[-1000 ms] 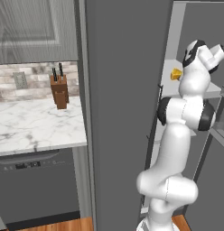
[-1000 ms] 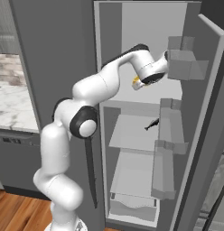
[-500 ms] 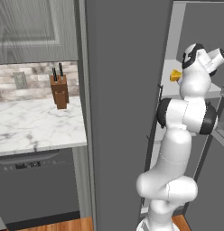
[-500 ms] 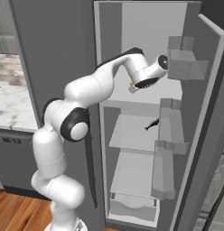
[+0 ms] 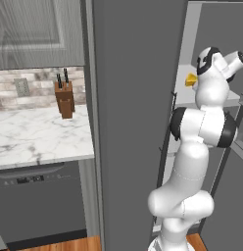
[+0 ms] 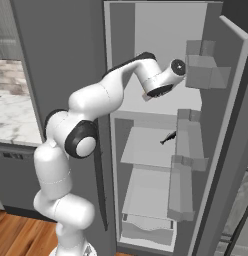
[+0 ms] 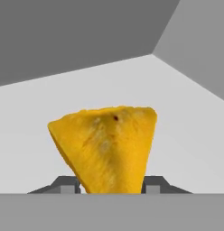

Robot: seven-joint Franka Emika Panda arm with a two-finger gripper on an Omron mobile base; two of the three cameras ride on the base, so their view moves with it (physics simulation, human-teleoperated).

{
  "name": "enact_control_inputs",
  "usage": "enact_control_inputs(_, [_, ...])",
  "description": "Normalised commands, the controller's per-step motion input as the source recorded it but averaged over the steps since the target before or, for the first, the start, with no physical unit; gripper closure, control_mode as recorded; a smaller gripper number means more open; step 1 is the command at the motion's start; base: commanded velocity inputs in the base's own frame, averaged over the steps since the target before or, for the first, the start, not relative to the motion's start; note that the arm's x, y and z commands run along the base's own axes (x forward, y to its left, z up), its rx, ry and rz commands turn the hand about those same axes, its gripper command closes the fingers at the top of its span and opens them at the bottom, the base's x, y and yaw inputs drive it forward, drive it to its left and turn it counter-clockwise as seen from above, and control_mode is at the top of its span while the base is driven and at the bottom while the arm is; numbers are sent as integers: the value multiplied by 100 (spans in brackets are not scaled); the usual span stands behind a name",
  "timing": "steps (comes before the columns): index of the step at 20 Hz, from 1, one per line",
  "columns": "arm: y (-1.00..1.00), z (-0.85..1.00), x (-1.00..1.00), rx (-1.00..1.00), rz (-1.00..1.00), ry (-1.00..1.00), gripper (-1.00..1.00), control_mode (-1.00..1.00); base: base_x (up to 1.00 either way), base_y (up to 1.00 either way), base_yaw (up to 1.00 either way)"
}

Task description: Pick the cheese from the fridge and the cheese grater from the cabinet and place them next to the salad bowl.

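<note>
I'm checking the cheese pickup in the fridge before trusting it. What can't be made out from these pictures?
- Grip contact: in the hand view the cheese covers the gap between the fingertips, so a firm pinch isn't confirmed.
- Gripper: in the right base view the wrist hides it.
- Cheese in the right base view: hidden by the arm.
- Small dark item on a fridge shelf: too small to identify.

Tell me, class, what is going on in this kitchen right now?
The white robot arm is reaching into the open fridge. Its end effector is at the upper shelf, with a dark finger on each side of the yellow-orange cheese wedge, apparently gripping it. A knife block stands on the marble counter to the left.
</note>
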Motion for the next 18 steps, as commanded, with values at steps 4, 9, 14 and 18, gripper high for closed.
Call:
enact_control_inputs(4, [-12,17,0,0,-4,0,100,-100,0,0,0])
enact_control_inputs(9, [-2,13,-11,0,-4,-1,100,-100,0,0,0])
enact_control_inputs(14, [0,15,-18,0,-4,-3,100,-100,0,0,0])
enact_control_inputs(18, [0,4,-16,0,-5,-5,100,-100,0,0,0])
